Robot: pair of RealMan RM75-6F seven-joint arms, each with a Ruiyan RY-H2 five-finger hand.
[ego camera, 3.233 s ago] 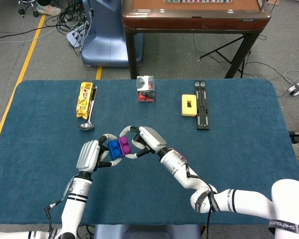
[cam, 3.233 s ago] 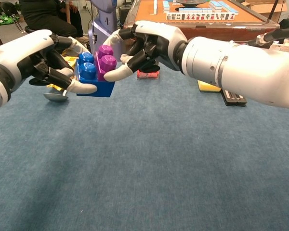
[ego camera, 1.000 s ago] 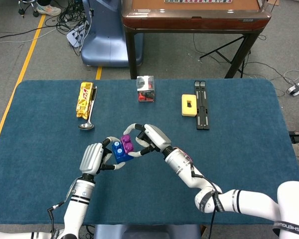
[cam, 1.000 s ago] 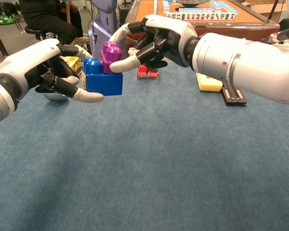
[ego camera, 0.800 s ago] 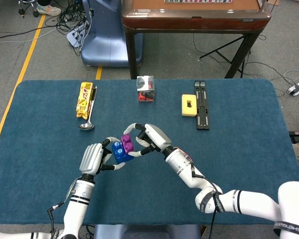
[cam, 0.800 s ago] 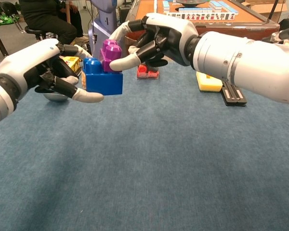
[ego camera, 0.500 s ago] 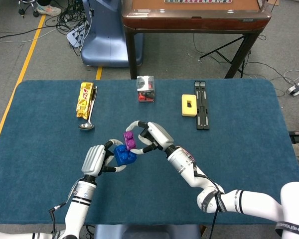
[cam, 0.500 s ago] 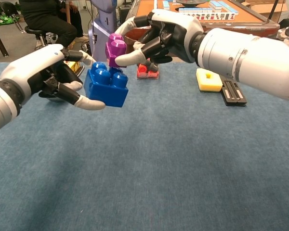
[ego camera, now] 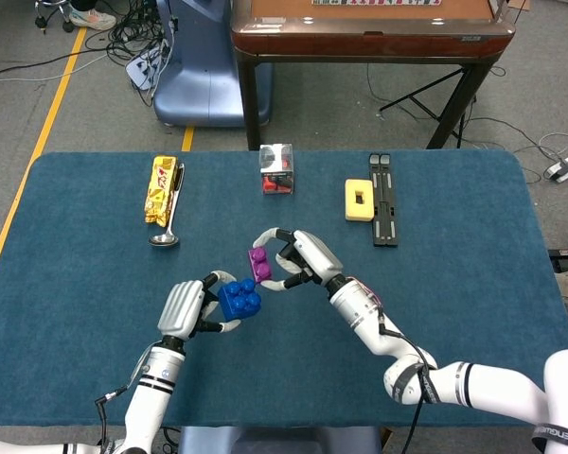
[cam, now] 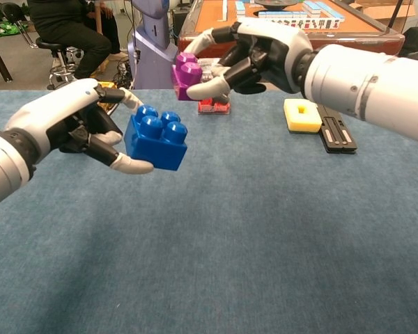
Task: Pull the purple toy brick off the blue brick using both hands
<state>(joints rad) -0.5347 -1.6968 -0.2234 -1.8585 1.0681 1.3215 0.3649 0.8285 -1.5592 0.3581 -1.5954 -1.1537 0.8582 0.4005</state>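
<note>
The left hand [cam: 70, 125] grips the blue brick [cam: 157, 138] between thumb and fingers, lifted above the blue tablecloth [cam: 265, 229]. The right hand [cam: 265, 52] pinches the purple brick [cam: 187, 76], which sits apart from the blue one, up at about 1 o'clock from it (studs free on both). In the head view, a spoon [ego camera: 168, 223] and gold wrapper [ego camera: 161, 189] lie toward 10 o'clock of the bricks.
</note>
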